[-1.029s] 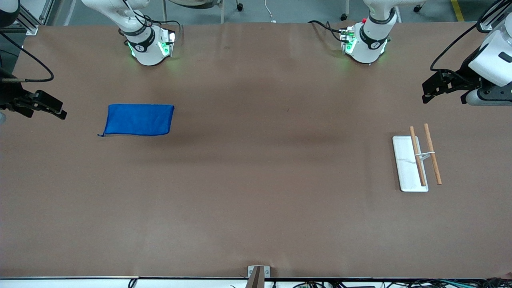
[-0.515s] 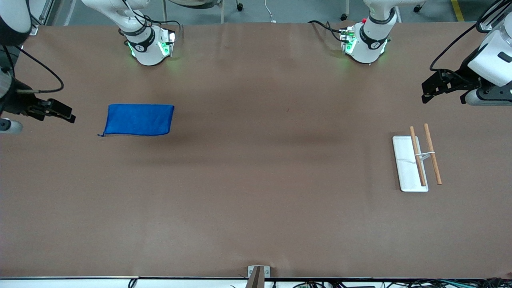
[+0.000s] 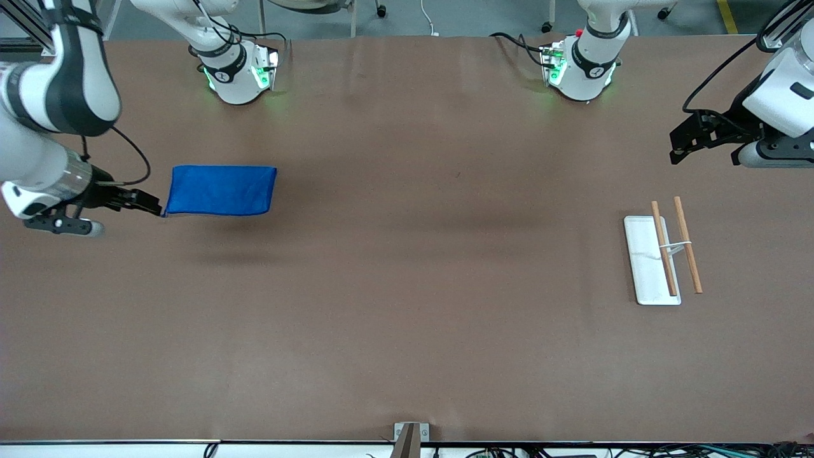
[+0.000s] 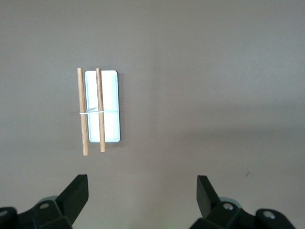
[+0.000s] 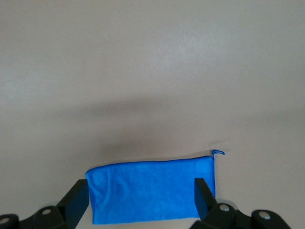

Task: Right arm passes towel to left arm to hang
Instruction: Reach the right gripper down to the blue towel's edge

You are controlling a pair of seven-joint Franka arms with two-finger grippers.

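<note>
Front view: a brown bench [image 3: 407,305] carries the towel [image 3: 220,190], a bright blue rectangular cloth lying flat toward the right arm's end, at about 10 o'clock from the bench's centre, with its long edges running along the bench's length and a small loop at one corner (seen in the right wrist view as a thin blue curl). The right arm [image 3: 57,114] enters from the 9 o'clock edge of this view, and the right gripper [image 3: 147,205] hangs well above the bench near the towel's short edge, at that loop corner; it does not touch the cloth. In the right wrist view the right gripper's fingers [image 5: 76,200] stand spread wide with the towel [image 5: 152,193] lying below them, nothing held. The left arm [image 3: 779,95] waits at the 3 o'clock edge, its left gripper [image 3: 683,145] up over bare bench toward the left arm's end. In the left wrist view the left gripper's fingers [image 4: 74,195] are likewise spread wide and empty. Nearer to the front camera than that gripper, at about 3 o'clock from the bench's centre, lies a white rectangular base [image 3: 643,267] with two wooden rods [image 3: 688,245] over it, joined at mid-length by a thin white crosspiece; one rod lies above the base, the other just beside its long edge (both rods run parallel). The towel and the white base lie well apart.
</note>
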